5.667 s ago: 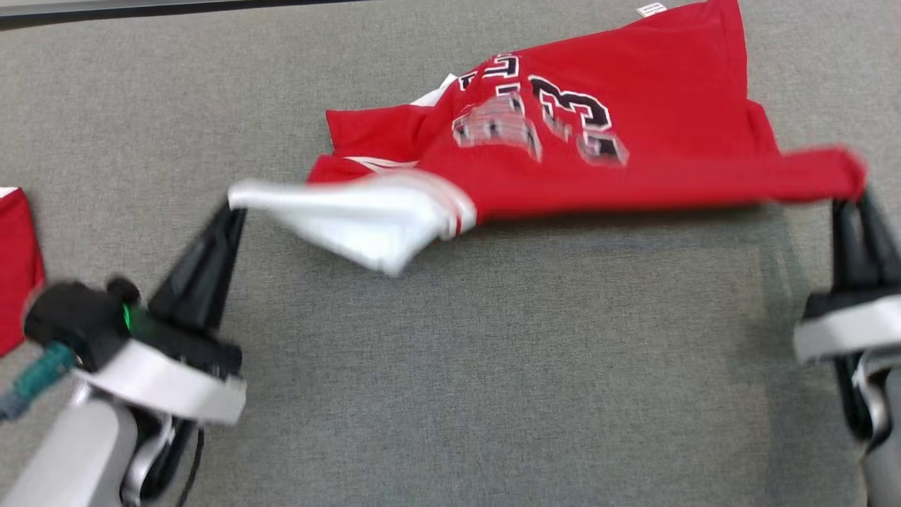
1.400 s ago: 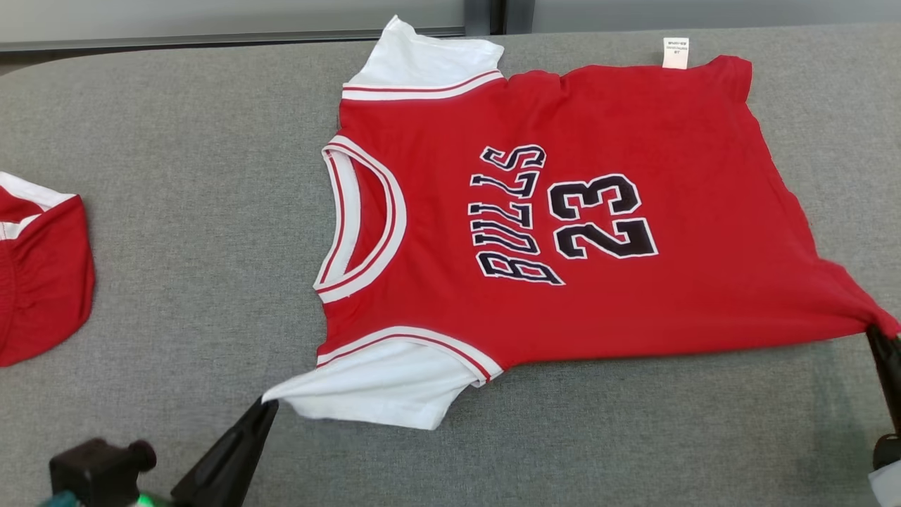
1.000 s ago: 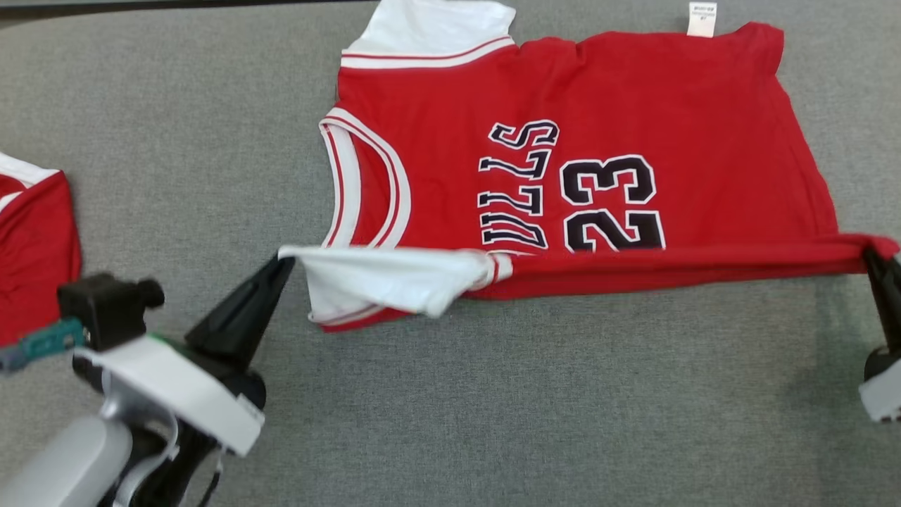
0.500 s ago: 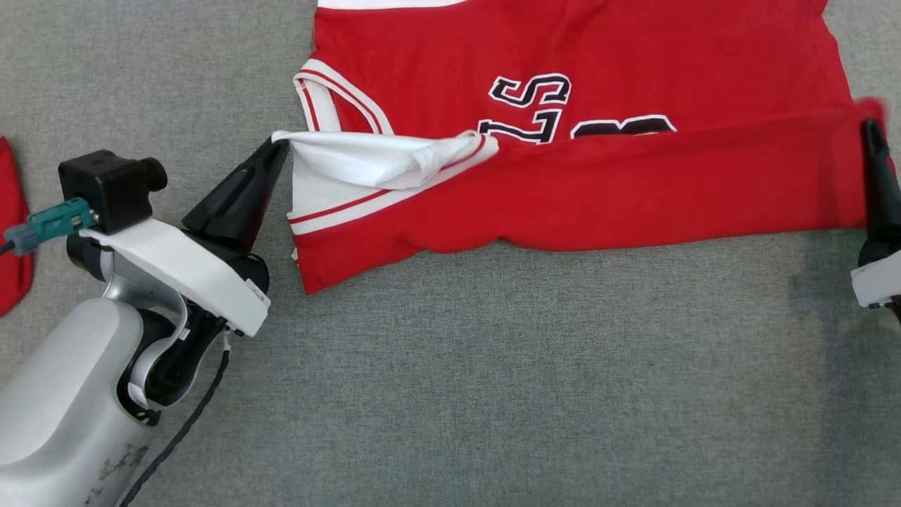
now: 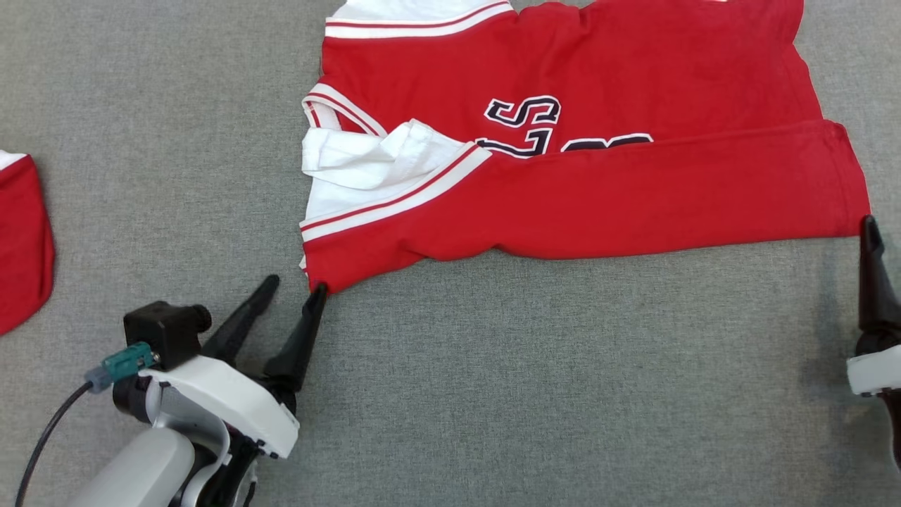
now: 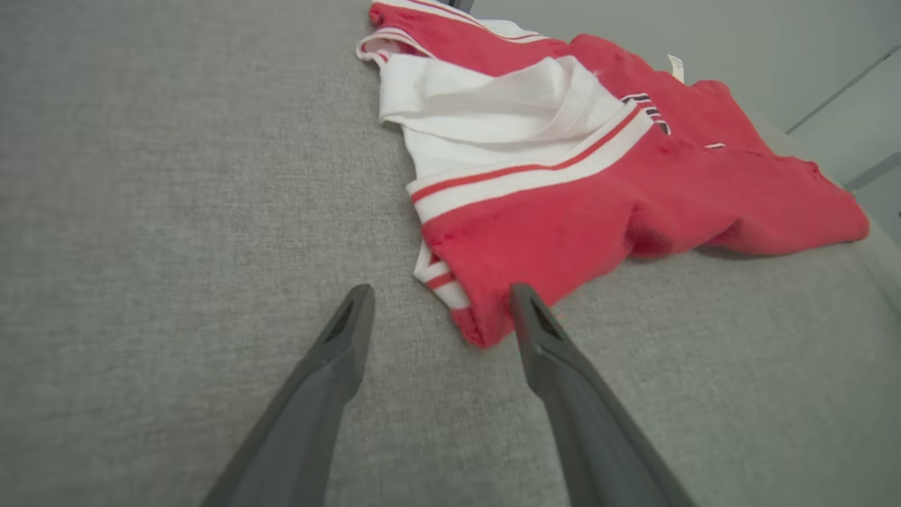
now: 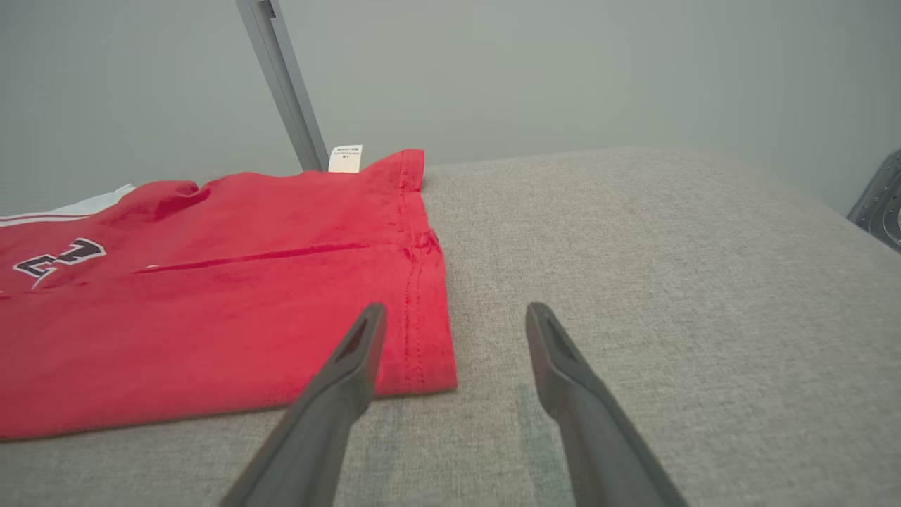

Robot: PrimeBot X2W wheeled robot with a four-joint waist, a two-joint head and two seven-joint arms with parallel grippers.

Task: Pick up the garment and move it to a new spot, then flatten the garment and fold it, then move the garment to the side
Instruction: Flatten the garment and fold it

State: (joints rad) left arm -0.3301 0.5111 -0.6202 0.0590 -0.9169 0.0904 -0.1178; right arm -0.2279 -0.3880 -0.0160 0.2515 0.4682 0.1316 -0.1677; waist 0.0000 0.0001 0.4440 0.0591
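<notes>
Table [image 5: 493,394], grey and felt-like, carries everything. Across its far middle lies the shirt [image 5: 633,204], red, with its neck toward my left and its hem toward my right. Its near long edge is doubled over the chest, so the lower part of the lettering is covered. Well apart at the far left sits a second red cloth [image 5: 21,239], no concern of mine for this step.

My left jaws stand spread and empty, low over the table, with one fingertip [image 5: 314,303] touching or just beside the shirt's near left corner. My right jaws are spread and empty too, one fingertip [image 7: 360,348] over the hem's near corner and the other over bare table. The near sleeve [image 5: 366,158], white, lies bunched on the fold rather than flat. A small label [image 7: 345,158] sticks out at the hem's far corner.

I judge the folding step to be in hand, with the first lengthwise fold laid. Next, I think, comes the near edge. Both arms must pinch the near left corner and the near hem corner, and bring that edge toward me evenly. The crumpled near sleeve may want smoothing first, or the fold will sit lumpy.
</notes>
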